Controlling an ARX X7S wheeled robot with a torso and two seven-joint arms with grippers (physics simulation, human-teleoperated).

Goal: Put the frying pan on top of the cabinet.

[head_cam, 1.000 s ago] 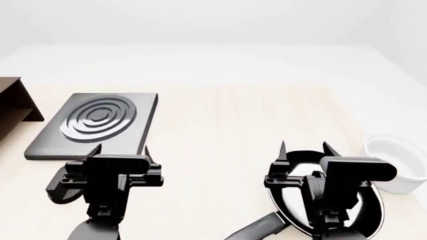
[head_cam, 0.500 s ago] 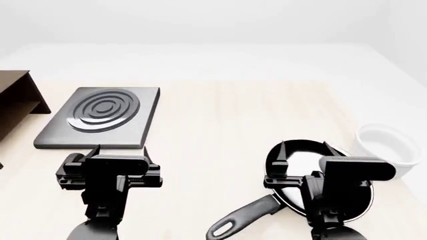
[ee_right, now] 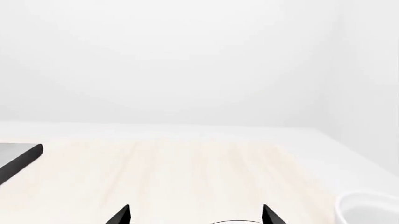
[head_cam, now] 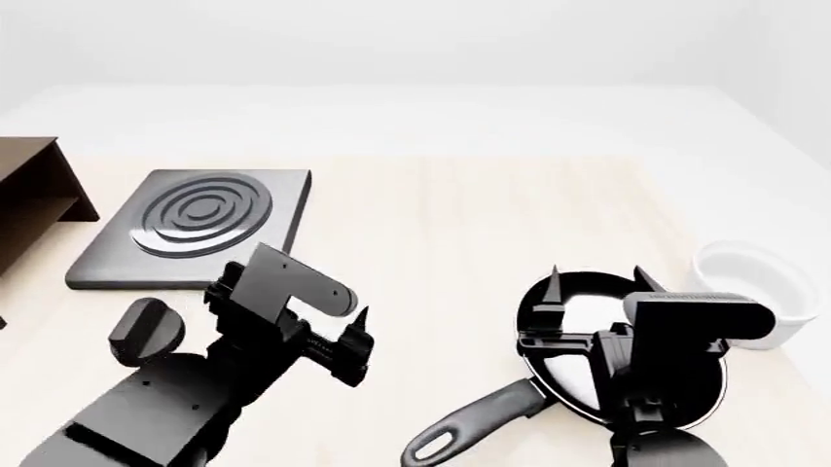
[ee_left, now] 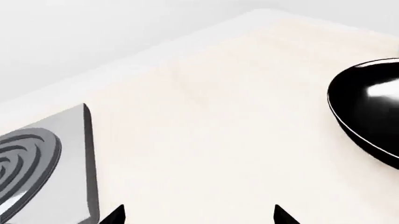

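Observation:
The frying pan (head_cam: 591, 336), round and black with a glossy inside, lies on the pale table at the front right. Its long handle (head_cam: 474, 423) points to the front left. The pan also shows in the left wrist view (ee_left: 367, 105). My right gripper (head_cam: 597, 282) is open and hovers over the pan's far rim, which shows as a thin arc (ee_right: 234, 221). My left gripper (head_cam: 299, 292) is open and empty, turned to the right, well left of the pan. The dark brown cabinet (head_cam: 33, 190) shows partly at the far left edge.
A dark grey burner plate (head_cam: 195, 229) with concentric rings lies between the cabinet and the table's middle and shows in the left wrist view (ee_left: 37, 168). A white bowl (head_cam: 753, 287) stands just right of the pan. A round black knob (head_cam: 140, 331) sits beside my left arm.
My left arm has swung and turned its gripper to the right, towards the pan. My right gripper has stayed over the pan. The head view pulled back earlier, then held still.

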